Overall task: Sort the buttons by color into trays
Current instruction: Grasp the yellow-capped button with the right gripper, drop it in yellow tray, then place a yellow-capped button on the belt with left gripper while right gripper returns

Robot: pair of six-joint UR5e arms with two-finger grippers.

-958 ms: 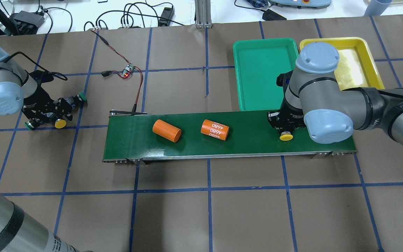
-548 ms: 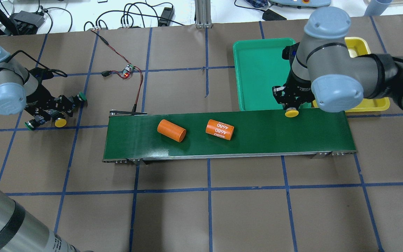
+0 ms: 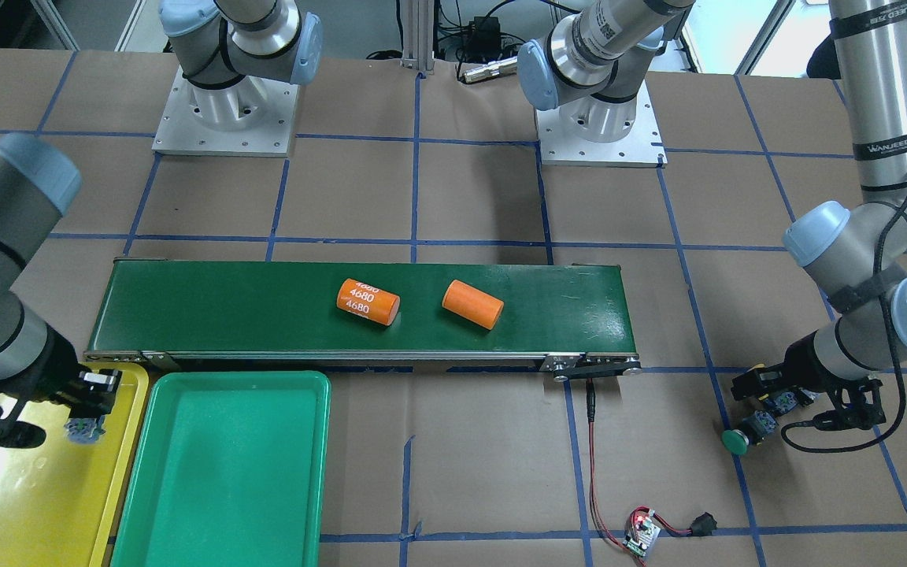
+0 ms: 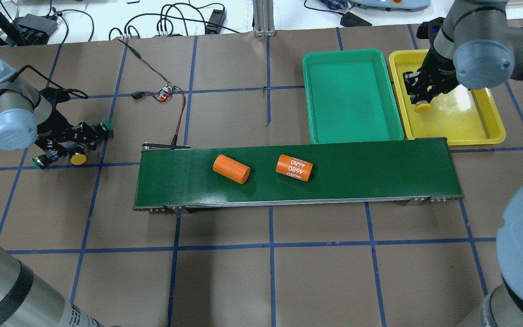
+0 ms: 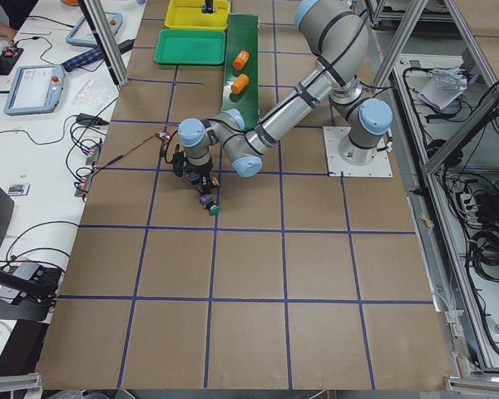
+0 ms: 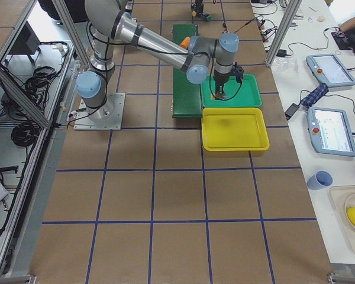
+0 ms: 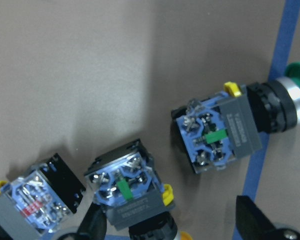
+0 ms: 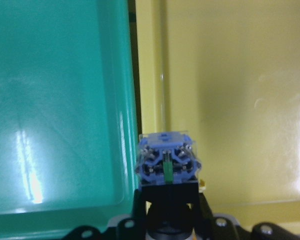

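My right gripper (image 4: 420, 101) is shut on a yellow button (image 4: 421, 107) and holds it over the left part of the yellow tray (image 4: 466, 125). In the right wrist view the button's blue terminal block (image 8: 166, 164) sits between the fingers, close to the tray's rim. The green tray (image 4: 350, 95) beside it holds nothing. My left gripper (image 4: 80, 141) is open low over three buttons on the table: a green one (image 4: 105, 125), a yellow one (image 4: 78, 159) and another green one (image 4: 39, 162). In the left wrist view the middle button (image 7: 127, 187) lies between the fingers.
A long dark-green conveyor belt (image 4: 379, 172) crosses the table's middle and carries a plain orange cylinder (image 4: 231, 169) and one marked 4680 (image 4: 293, 167). A small circuit board (image 4: 166, 91) with red wires lies behind the belt's left end.
My right gripper carried the yellow button from the belt's right end, past the green tray, to over the yellow tray. Both orange cylinders moved right on the belt. The left gripper barely shifted.
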